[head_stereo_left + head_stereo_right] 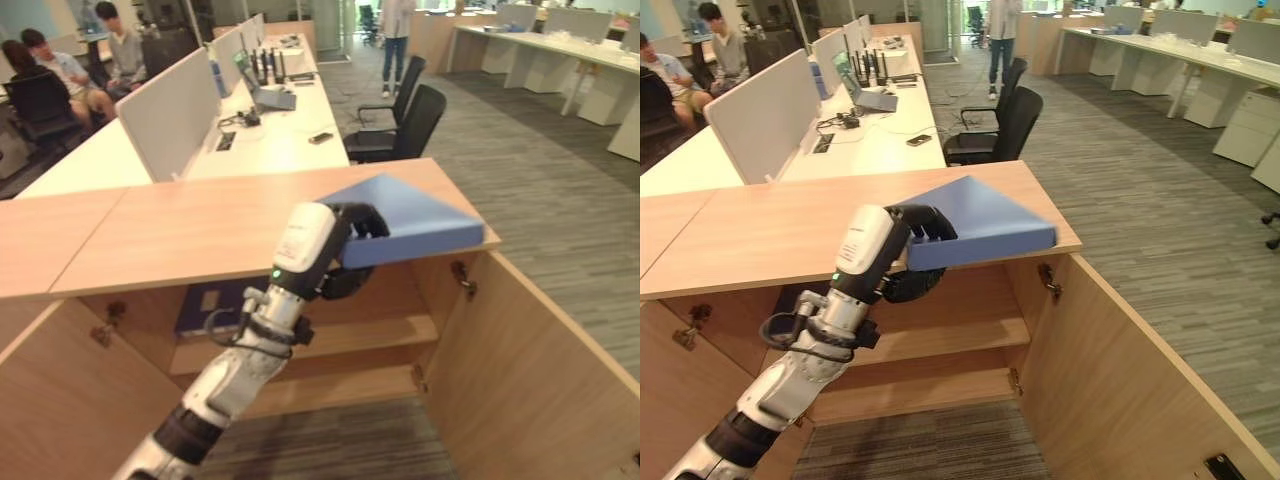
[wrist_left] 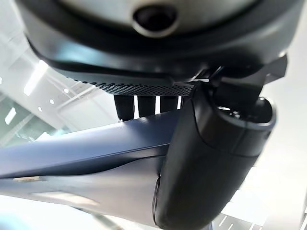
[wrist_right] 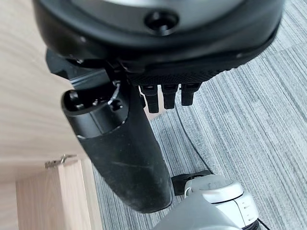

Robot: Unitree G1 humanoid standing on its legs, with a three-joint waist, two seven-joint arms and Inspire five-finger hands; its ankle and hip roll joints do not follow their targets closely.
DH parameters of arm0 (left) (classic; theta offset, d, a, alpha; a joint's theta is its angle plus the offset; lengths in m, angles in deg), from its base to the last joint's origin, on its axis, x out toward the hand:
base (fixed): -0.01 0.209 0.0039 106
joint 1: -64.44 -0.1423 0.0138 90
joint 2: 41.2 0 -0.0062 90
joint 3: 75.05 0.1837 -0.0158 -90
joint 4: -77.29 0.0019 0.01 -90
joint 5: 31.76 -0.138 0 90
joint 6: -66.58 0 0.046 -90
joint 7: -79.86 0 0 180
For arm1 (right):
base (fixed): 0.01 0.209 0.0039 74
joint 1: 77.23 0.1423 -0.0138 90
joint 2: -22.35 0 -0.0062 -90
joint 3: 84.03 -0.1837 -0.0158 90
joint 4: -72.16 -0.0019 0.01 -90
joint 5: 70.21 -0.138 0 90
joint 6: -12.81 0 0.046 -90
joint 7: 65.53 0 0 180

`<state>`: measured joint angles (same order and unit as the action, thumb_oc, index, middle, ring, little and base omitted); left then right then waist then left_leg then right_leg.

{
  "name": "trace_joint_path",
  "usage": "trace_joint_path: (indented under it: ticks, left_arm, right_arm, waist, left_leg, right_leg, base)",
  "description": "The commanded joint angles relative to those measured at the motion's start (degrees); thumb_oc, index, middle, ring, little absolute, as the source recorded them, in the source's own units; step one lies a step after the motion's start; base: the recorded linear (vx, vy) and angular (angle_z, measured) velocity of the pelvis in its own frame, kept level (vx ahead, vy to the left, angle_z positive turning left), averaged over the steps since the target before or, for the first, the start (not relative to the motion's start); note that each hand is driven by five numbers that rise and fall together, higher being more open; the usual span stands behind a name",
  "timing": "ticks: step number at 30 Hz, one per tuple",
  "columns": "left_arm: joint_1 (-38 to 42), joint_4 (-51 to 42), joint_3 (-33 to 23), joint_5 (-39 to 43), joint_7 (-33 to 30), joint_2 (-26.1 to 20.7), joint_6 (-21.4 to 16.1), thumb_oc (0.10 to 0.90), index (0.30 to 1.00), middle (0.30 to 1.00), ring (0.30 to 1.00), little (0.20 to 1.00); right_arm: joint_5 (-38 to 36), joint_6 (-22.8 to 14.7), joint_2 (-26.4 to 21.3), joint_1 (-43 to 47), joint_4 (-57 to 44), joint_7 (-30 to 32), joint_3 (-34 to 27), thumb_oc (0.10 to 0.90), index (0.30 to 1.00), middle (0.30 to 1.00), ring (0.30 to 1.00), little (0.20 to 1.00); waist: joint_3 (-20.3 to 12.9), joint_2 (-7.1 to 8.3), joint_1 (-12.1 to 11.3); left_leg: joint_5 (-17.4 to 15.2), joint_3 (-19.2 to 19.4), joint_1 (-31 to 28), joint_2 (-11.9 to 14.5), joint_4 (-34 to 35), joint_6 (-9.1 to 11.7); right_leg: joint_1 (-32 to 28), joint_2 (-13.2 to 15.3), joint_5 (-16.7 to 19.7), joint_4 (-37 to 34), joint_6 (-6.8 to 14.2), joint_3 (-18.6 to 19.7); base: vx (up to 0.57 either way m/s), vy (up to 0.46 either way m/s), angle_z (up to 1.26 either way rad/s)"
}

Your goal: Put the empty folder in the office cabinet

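Observation:
The blue folder [image 1: 410, 215] lies tilted on the front right corner of the wooden cabinet top [image 1: 200, 225], its edge jutting past the rim. My left hand [image 1: 350, 245] is shut on its near edge, fingers over the top and thumb underneath. The left wrist view shows the thumb [image 2: 211, 158] pressed under the folder [image 2: 72, 158]. Below it the cabinet stands open, with a shelf [image 1: 340, 340] inside. My right hand [image 3: 124, 153] hangs open over the carpet beside a wooden panel, holding nothing.
The right door [image 1: 540, 350] and the left door [image 1: 50, 400] are swung out toward me. Another blue file [image 1: 200, 310] lies inside at the left. Black office chairs [image 1: 400, 125] and desks lie behind the cabinet. People sit at the far left and one stands further back [image 1: 395, 40].

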<state>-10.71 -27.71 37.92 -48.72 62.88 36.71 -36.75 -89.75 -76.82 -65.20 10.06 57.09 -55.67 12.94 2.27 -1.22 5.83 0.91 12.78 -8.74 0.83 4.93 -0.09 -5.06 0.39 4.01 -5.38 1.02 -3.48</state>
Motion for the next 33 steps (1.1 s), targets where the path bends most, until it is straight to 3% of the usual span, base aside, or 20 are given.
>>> trace_joint_path:
  ticks: [1,3,4,6,9,15,22,26,33]
  left_arm:
    - [2.2,-2.3,-1.4,18.0,6.1,1.2,-2.6,0.4,0.3,0.3,0.3,0.3]
    - [2.4,-6.4,-2.0,34.4,12.1,1.5,-3.8,0.4,0.3,0.3,0.3,0.3]
    - [2.4,-6.4,-2.2,34.7,12.4,1.4,-3.7,0.4,0.3,0.3,0.3,0.3]
    - [3.5,-8.0,-1.4,48.2,16.8,2.3,-3.0,0.4,0.3,0.3,0.3,0.3]
    - [6.7,-9.0,2.2,61.5,21.6,3.1,-1.4,0.4,0.3,0.3,0.3,0.3]
    - [9.5,-7.4,7.8,71.2,24.6,2.4,1.6,0.4,0.3,0.3,0.3,0.3]
    - [4.2,-4.1,7.5,71.1,24.1,1.5,3.4,0.4,0.3,0.3,0.3,0.3]
    - [-3.1,-1.3,4.5,66.7,24.0,0.2,5.1,0.4,0.3,0.3,0.3,0.3]
    - [-15.9,1.6,-4.7,52.1,25.6,-5.2,6.7,0.4,0.3,0.3,0.3,0.3]
  right_arm:
    - [-1.9,-1.9,-0.8,3.6,3.0,-1.1,-0.9,0.8,0.9,0.9,0.9,0.9]
    - [-1.5,-1.4,-1.5,4.4,2.9,-2.7,-0.8,0.8,0.9,0.9,0.9,0.9]
    - [-1.5,-1.4,-1.5,4.4,2.9,-2.8,-0.8,0.8,0.9,0.9,0.9,0.9]
    - [-1.0,-0.8,-1.8,5.6,3.1,-4.6,-0.1,0.8,0.9,0.9,0.9,0.9]
    - [-0.6,-0.4,-1.7,6.8,3.9,-6.5,0.5,0.8,0.9,0.9,0.9,0.9]
    - [-0.9,-0.1,-1.3,7.5,4.9,-7.6,1.5,0.8,0.9,0.9,0.9,0.9]
    - [-1.7,-0.6,-1.1,7.0,4.3,-8.0,2.2,0.8,0.9,0.9,0.9,0.9]
    - [-2.7,-1.2,-1.2,6.6,1.2,-8.6,2.2,0.8,0.9,0.9,0.9,0.9]
    - [-4.1,-2.1,-2.3,4.5,-10.1,-11.1,2.6,0.8,0.9,0.9,0.9,0.9]
  waist:
    - [-0.5,2.95,0.9]
    - [-0.6,2.81,0.9]
    - [-0.5,2.79,1.0]
    - [-0.5,2.62,0.9]
    - [-0.3,2.57,0.9]
    - [-0.1,2.39,0.9]
    - [0.4,2.52,0.4]
    - [0.7,2.55,-0.1]
    - [1.0,2.45,-1.4]
  left_leg:
    - [-4.6,-2.2,-0.4,0.8,0.1,2.6]
    - [-4.5,-2.2,-0.3,0.8,0.1,2.6]
    - [-4.5,-2.2,-0.4,0.8,0.1,2.6]
    - [-4.4,-2.0,-0.4,0.8,0.1,2.7]
    - [-4.4,-2.0,-0.4,0.8,0.1,2.7]
    - [-4.3,-2.0,-0.4,0.7,0.1,2.6]
    - [-4.1,-2.1,-0.5,0.7,0.1,2.6]
    - [-4.0,-2.4,-0.4,0.7,0.1,2.7]
    - [-3.6,-2.6,0.1,0.8,0.1,2.8]
  right_leg:
    - [-1.8,2.7,-3.2,0.4,4.9,-3.4]
    - [-1.9,2.7,-3.3,0.4,5.0,-3.5]
    - [-1.9,2.7,-3.3,0.4,5.0,-3.5]
    - [-2.0,2.7,-3.3,0.4,5.1,-3.8]
    - [-2.2,2.8,-3.4,0.4,5.2,-4.0]
    - [-2.4,2.7,-3.3,0.4,5.2,-4.2]
    - [-2.5,2.7,-3.4,0.4,5.1,-4.1]
    - [-2.5,2.6,-3.5,0.4,5.0,-4.1]
    - [-2.2,2.7,-3.6,0.4,4.9,-4.5]
  base:
    - [-0.02,-0.001,0.19]
    - [-0.02,0.002,0.08]
    - [0.0,0.0,0.0]
    - [-0.02,0.007,0.0]
    - [-0.02,0.009,0.01]
    - [0.0,0.0,0.0]
    - [0.0,0.0,0.01]
    - [0.0,-0.001,0.05]
    - [0.0,-0.002,0.01]
